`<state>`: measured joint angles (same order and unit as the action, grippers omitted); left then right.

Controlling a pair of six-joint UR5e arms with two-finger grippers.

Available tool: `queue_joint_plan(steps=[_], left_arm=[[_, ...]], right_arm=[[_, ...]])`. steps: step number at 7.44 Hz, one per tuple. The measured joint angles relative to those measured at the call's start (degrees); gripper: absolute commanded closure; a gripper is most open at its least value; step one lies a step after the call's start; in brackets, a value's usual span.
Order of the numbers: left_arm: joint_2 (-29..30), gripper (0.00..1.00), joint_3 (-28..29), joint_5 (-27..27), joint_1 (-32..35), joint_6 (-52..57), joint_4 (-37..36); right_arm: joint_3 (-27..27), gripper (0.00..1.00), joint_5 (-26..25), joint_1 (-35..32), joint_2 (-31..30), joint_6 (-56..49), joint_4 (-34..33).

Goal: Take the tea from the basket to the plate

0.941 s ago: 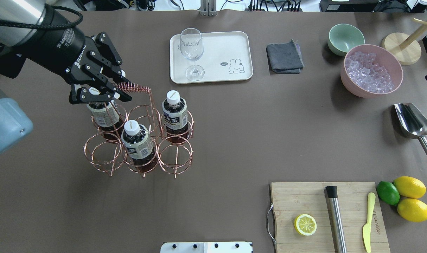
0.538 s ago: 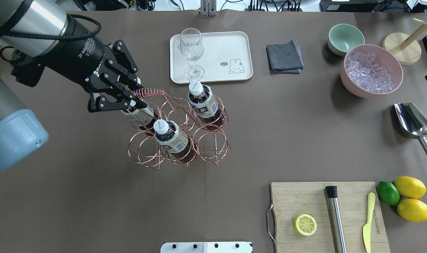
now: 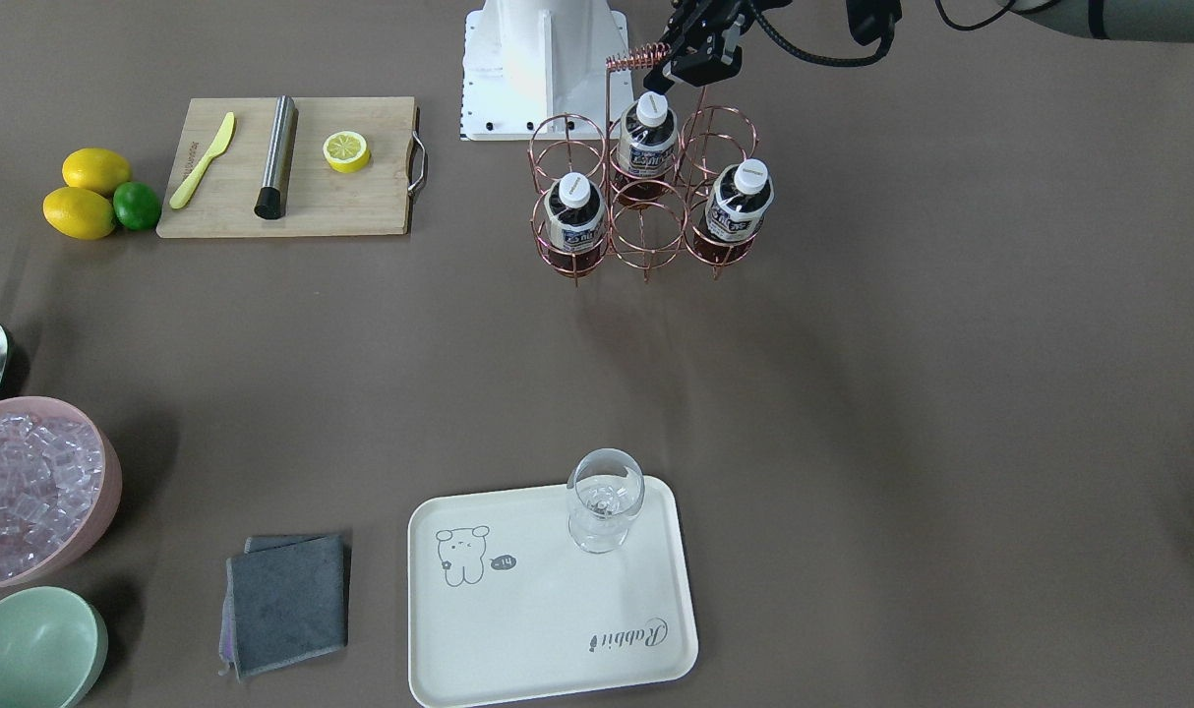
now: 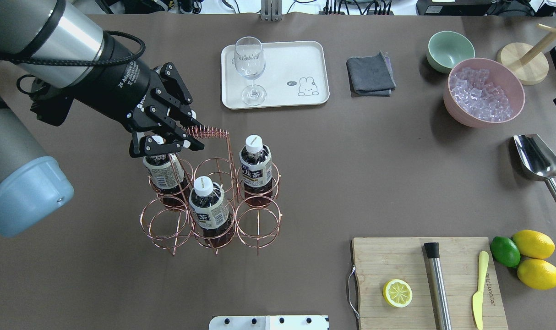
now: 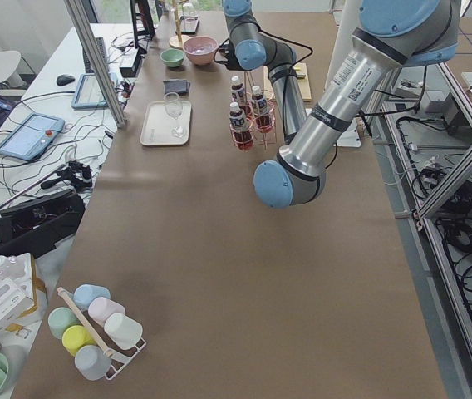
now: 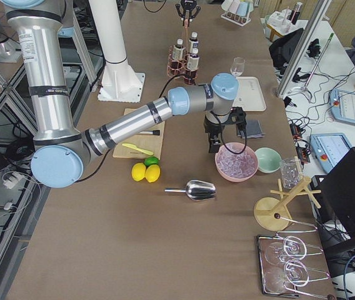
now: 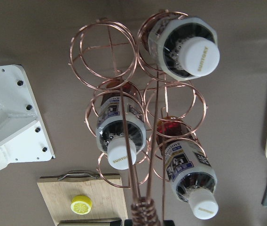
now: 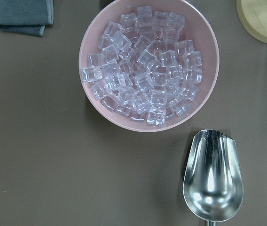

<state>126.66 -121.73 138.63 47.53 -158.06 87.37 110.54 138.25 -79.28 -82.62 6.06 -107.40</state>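
Observation:
The copper wire basket (image 4: 257, 229) holds three tea bottles with white caps: one at the back left (image 4: 162, 170), one at the front middle (image 4: 208, 207) and one at the back right (image 4: 255, 166). My left gripper (image 4: 189, 139) is shut on the basket's coiled handle (image 4: 211, 133), above the back-left bottle; the handle also shows in the left wrist view (image 7: 145, 212). The cream plate (image 4: 296, 59) lies farther back with a stemmed glass (image 4: 249, 64) on it. My right gripper (image 6: 214, 145) hovers over the pink bowl; it is wide open.
A grey cloth (image 4: 370, 73), a green bowl (image 4: 449, 50) and a pink bowl of ice (image 4: 484, 91) lie right of the plate. A metal scoop (image 4: 536, 160) is at the right edge. A cutting board (image 4: 424, 279) and lemons (image 4: 534, 256) are at the front right.
My left gripper has carried the basket to the right by its handle. The basket swung toward the plate, then back, and now hangs nearer the front.

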Motion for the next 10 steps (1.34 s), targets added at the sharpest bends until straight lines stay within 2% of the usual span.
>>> queue_joint_plan(steps=[7,10], left_arm=[[3.1,1.0,2.7,-2.2,-2.5,-3.4,3.0],[6.0,1.0,6.3,-2.3,-2.8,-3.6,5.1]], right_arm=[[-0.1,0.0,0.0,0.2,0.2,0.1,0.0],[0.0,0.0,0.0,0.8,0.6,1.7,0.2]])
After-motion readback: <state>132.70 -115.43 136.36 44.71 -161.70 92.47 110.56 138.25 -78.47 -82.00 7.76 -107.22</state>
